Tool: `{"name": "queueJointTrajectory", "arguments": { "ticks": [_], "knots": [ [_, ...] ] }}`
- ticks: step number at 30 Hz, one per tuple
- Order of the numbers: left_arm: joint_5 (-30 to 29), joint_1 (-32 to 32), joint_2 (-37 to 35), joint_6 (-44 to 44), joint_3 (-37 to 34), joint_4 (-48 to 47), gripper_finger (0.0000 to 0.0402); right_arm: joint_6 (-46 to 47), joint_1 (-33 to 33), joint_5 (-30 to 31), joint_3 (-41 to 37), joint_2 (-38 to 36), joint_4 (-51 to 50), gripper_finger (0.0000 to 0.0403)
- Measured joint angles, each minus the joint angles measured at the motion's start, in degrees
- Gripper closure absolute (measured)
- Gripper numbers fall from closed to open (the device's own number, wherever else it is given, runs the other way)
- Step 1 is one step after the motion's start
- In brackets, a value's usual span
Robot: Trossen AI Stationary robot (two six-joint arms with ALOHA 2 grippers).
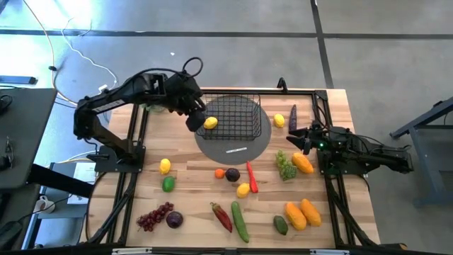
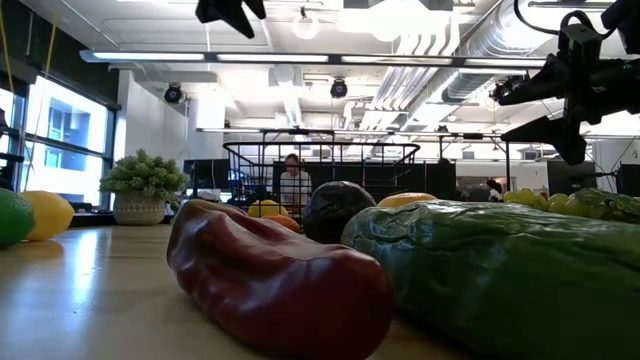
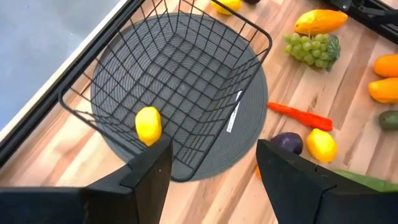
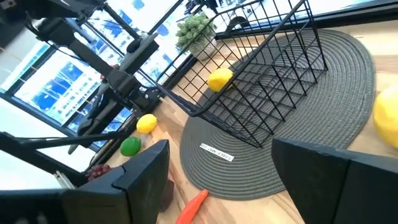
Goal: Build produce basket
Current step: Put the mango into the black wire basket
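Inside the basket [image 1: 236, 115], on the grey round mat [image 1: 233, 145] toward the table's far side, sits one lemon [image 1: 210, 122] by the left wall; the wrist views show nothing else in it. So my read is one piece loaded, nearly all of the job left.

Left gripper [image 1: 192, 120] hangs just beside that lemon at the basket's left edge, fingers spread apart and empty in its wrist view [image 3: 211, 168]. Looks like a drop just completed, as a judgement.

Right gripper [image 1: 297, 136] sits off the mat's right edge, fingers also apart, holding nothing, near the green grapes [image 1: 285, 166] and an orange mango [image 1: 303, 163].

Loose on the wooden table [image 1: 198, 185]:
- second lemon [image 1: 279, 120] and a dark aubergine [image 1: 293, 113] right of the basket
- red chilli [image 1: 251, 176], lemon [image 1: 243, 189], small orange fruit [image 1: 220, 173], dark round fruit [image 1: 232, 174] in front of the mat
- yellow lemon [image 1: 165, 166] and green lime [image 1: 168, 183] on the left
- purple grapes [image 1: 153, 216], red pepper [image 1: 221, 216], cucumber [image 1: 240, 221], avocado [image 1: 281, 224], two more mangoes [image 1: 303, 213] along the near edge

Nearest next picks: right-side lemon or grapes for the right arm.
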Motion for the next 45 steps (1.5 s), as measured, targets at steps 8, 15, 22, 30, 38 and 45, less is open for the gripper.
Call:
{"name": "queueJointTrajectory", "arguments": {
  "ticks": [8,15,22,30,38,45],
  "knots": [
    [-0.39,-0.65,-0.38,-1.65,-0.02,-2.13,0.0179,1.66,0.00,0.52,0.00,-0.02,-1.61,0.0139],
    [-0.41,-1.02,-0.38,-1.91,-0.02,-2.73,0.0179,2.13,-0.02,-0.57,0.01,0.00,-4.08,0.0139],
    [-0.60,-1.02,-0.36,-1.95,-0.02,-2.71,0.0179,3.30,-0.02,-3.22,0.51,1.22,-6.47,0.0139],
    [-0.60,-1.02,-0.33,-1.95,-0.02,-2.68,0.0179,3.17,0.00,-4.19,7.87,7.64,-14.93,0.0139],
    [-0.58,-1.02,-0.33,-1.93,-0.02,-2.68,0.0179,6.03,0.00,-4.29,18.18,16.79,-23.99,0.0139],
    [-0.37,-1.02,-0.33,0.06,-0.02,-3.91,0.0179,8.22,0.00,-4.41,27.13,24.98,-32.75,0.0139]
  ]
}}
